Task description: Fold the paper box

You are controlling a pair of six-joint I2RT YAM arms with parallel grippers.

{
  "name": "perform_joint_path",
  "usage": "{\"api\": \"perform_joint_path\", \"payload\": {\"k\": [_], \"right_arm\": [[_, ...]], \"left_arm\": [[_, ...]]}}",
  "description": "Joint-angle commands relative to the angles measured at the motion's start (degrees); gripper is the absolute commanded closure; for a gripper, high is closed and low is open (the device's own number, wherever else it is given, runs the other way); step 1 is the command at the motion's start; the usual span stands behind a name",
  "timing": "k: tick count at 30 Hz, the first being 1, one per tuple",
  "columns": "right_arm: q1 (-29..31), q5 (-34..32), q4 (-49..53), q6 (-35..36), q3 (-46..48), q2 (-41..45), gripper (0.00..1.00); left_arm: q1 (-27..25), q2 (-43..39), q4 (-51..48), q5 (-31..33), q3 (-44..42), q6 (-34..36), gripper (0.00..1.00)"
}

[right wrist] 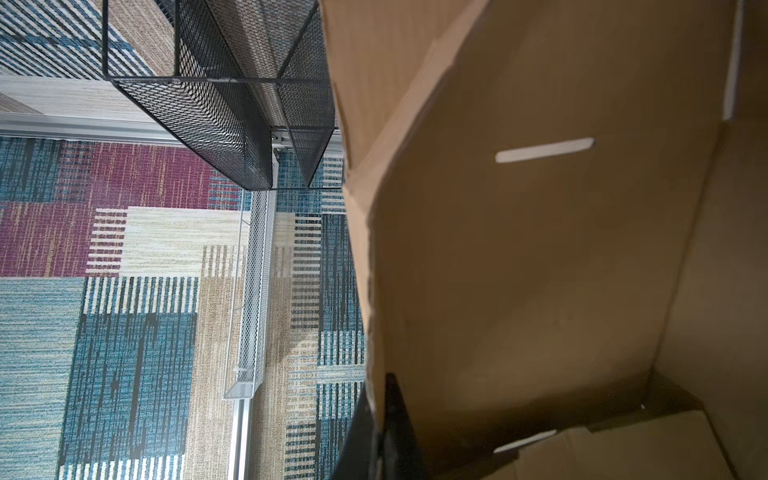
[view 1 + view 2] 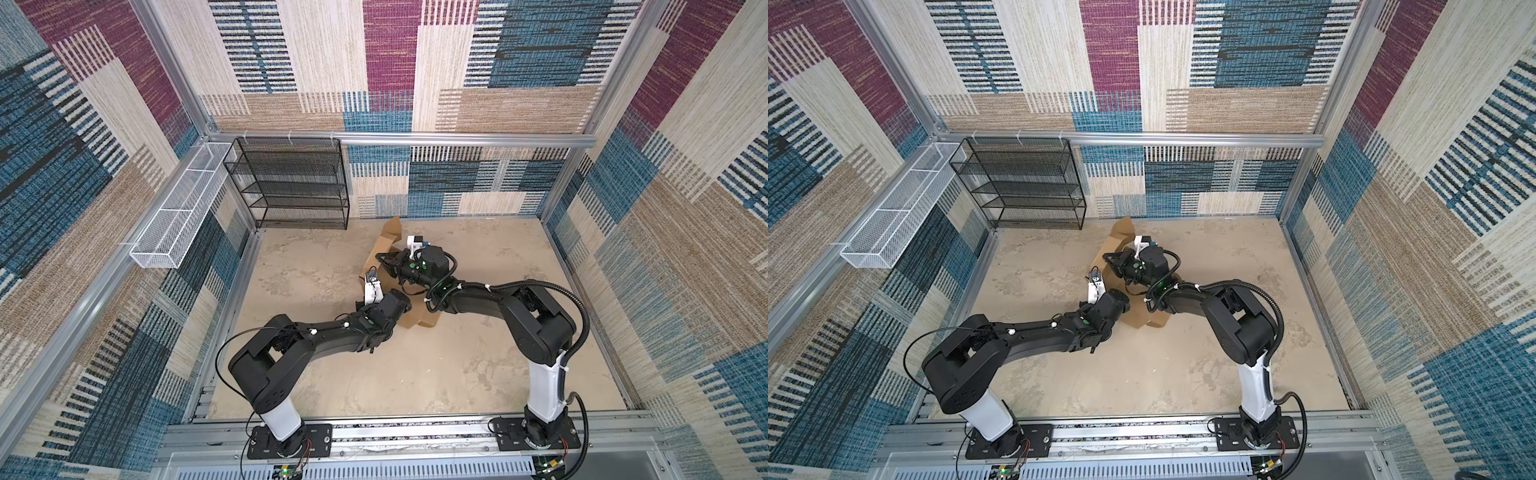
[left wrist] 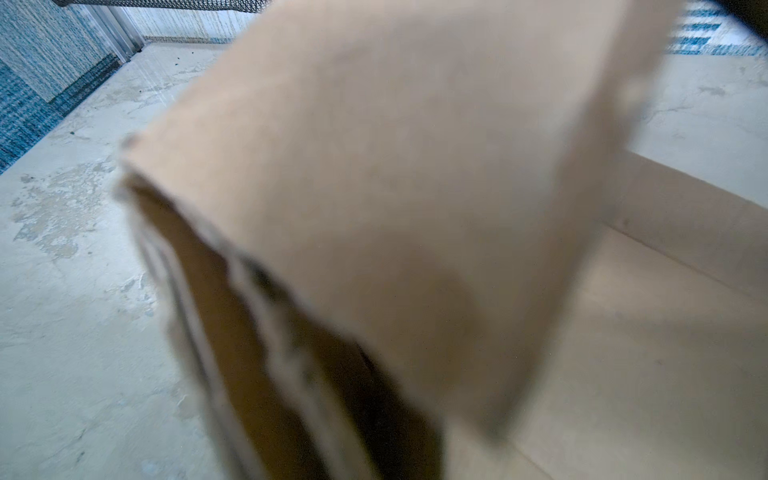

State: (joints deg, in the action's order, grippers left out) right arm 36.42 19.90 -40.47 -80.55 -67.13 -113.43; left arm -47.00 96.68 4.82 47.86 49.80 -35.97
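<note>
The paper box [image 2: 392,235] is a brown cardboard sheet with raised flaps in the middle of the table, and both arms hide much of it in both top views. My right gripper [image 2: 384,261] is shut on the edge of an upright panel. In the right wrist view its black fingers [image 1: 392,419] pinch that edge, and the slotted inner face [image 1: 540,257] fills the right half of the view. My left gripper [image 3: 365,419] sits at the box's near side, hidden under its wrist [image 2: 386,309] from above. A blurred flap [image 3: 395,187] runs into its jaws, with one dark finger tight against it.
A black mesh shelf [image 2: 295,183] stands at the back left against the wall. A white mesh basket [image 2: 178,216] hangs on the left rail. Patterned walls enclose the beige table [image 2: 478,316] on three sides.
</note>
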Motion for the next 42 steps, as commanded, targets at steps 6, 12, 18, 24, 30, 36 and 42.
{"api": "perform_joint_path", "payload": {"k": [6,12,18,24,30,36,42], "right_arm": [[0.62,3.06,3.59,0.11,0.43,1.91,0.71],[0.97,1.06,6.25,1.25,2.39,5.84,0.55],[1.57,-1.05,11.83,3.32,4.97,11.96,0.44],[1.71,-3.09,20.02,7.04,9.65,20.13,0.38],[1.65,-3.18,30.65,14.78,12.16,27.33,0.35],[1.56,-11.32,39.21,26.57,11.29,34.69,0.39],[-1.49,-10.01,45.52,38.42,0.82,30.60,0.59]], "left_arm": [[-0.02,-1.21,1.34,1.76,-0.09,1.42,0.97],[0.01,-1.71,1.38,2.15,-0.73,2.02,1.00],[0.16,-2.13,2.55,2.15,-2.14,2.73,1.00],[0.81,-3.62,4.96,0.98,-4.72,4.61,1.00],[2.88,-4.80,11.26,-5.37,-8.28,8.38,1.00],[6.25,-6.40,20.42,-15.18,-12.36,14.25,1.00],[7.66,-8.65,23.51,-23.31,-13.67,21.75,1.00]]}}
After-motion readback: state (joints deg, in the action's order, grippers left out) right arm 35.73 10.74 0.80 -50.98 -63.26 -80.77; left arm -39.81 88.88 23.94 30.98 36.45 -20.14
